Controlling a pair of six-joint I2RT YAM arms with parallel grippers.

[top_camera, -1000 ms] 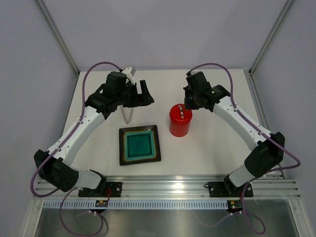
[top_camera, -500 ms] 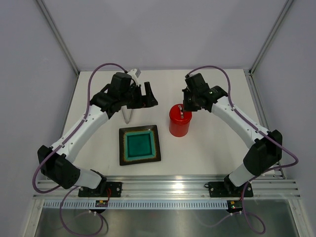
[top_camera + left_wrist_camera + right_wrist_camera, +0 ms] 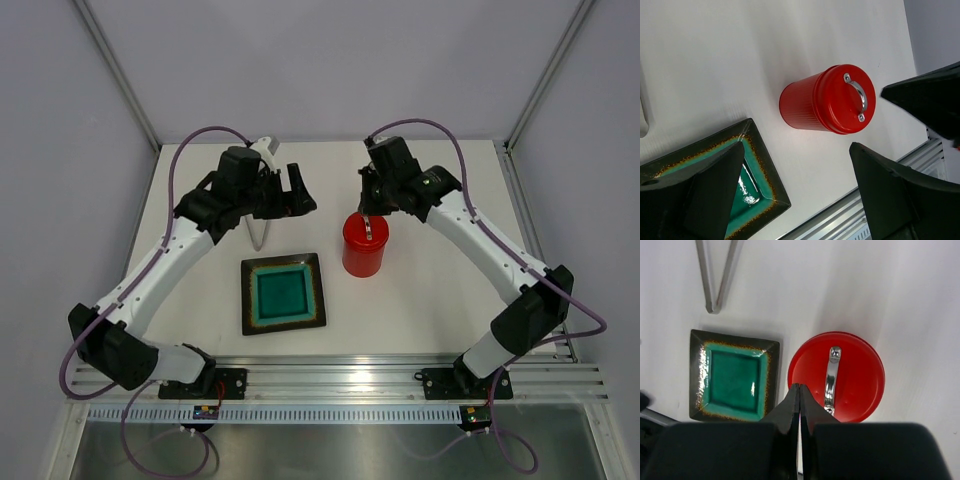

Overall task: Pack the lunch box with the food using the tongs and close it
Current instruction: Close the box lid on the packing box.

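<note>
top external view has the red cylindrical lunch box (image 3: 362, 255) standing upright just right of centre, its round red lid (image 3: 366, 228) seated on top, so the closing looks all but done. the right gripper (image 3: 368, 214) hangs just over that lid with its two fingers pressed together on nothing. in the right wrist view their joined tip lies at the lid's left edge, just beside the small metal handle (image 3: 830, 377), a pose that suits pressing the lid home rather than lifting it, though contact i cannot tell. the left gripper (image 3: 298, 190) hovers at upper centre-left, fingers spread wide and empty, the canister framed between them in its own camera. the long thin silver tongs (image 3: 713, 305) lie flat on the white table (image 3: 430, 290) at the upper left of the right wrist frame, apart from the canister. the square dark plate with teal centre (image 3: 247, 295) sits at the canister's lower left; no food pieces show on it, which suggests they are packed inside.
</note>
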